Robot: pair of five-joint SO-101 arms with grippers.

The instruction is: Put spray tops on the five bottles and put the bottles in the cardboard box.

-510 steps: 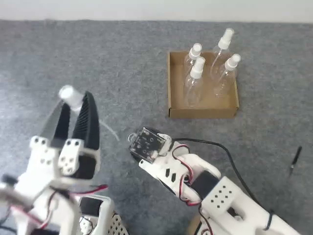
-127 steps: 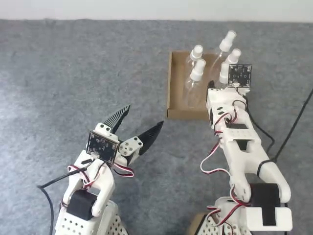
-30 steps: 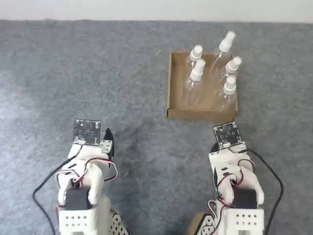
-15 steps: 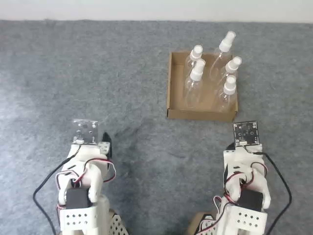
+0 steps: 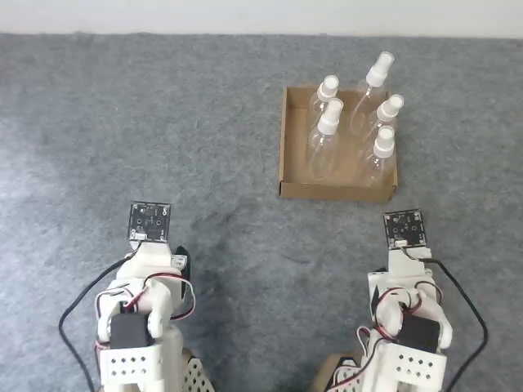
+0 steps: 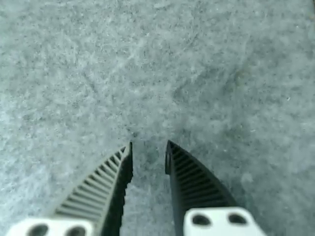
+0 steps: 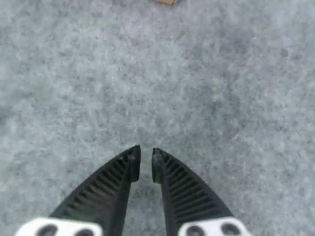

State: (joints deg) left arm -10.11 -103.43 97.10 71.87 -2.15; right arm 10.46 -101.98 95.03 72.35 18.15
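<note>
The cardboard box (image 5: 282,147) sits at the back right of the grey carpet. Five clear bottles stand in it, each with a white spray top, among them the front right bottle (image 5: 382,145) and the back one (image 5: 379,67). My left arm (image 5: 149,273) is folded back at the near left, far from the box. Its gripper (image 6: 148,143) hangs over bare carpet, fingers nearly together with nothing between them. My right arm (image 5: 406,282) is folded back at the near right, just in front of the box. Its gripper (image 7: 145,149) is shut and empty over carpet.
Grey carpet (image 5: 163,122) covers the table, with free room left of the box and between the arms. A corner of the cardboard box (image 7: 167,1) shows far ahead in the right wrist view.
The right arm has drawn back from the box toward its base and shifted right. The left arm has come down a long way. All five bottles are now in the box.
</note>
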